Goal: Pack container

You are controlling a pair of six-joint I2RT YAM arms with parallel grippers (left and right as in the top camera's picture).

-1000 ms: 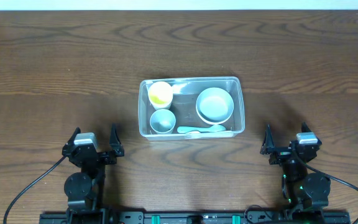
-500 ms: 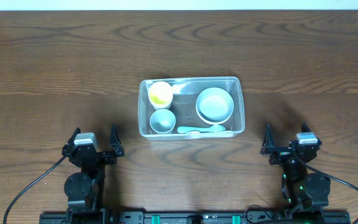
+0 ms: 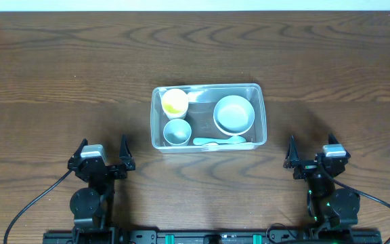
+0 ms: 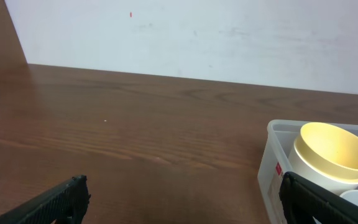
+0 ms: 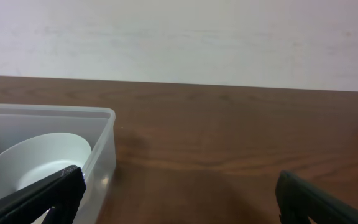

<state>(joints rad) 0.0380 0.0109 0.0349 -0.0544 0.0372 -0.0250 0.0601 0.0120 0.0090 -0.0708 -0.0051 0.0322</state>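
Dark wood-grain desk point(image 3: 59, 81), white wall point(image 4: 229, 37) behind. Sits mid-desk: clear container point(image 3: 208, 87), upright, holding a yellow cup point(image 3: 175, 102) at its far left, a pale cup point(image 3: 177, 131) just nearside of that, a white bowl point(image 3: 233, 114) to the right and a pale spoon point(image 3: 219, 141) along the near wall. Spread wide and gripping nothing, left fingers point(image 3: 124, 146) above the desk's left side, well apart from the container; likewise wide and empty, right fingers point(image 3: 291, 150) at the near right.

Overhead looks down; wrist cams low, sharing container point(image 3: 205, 108).
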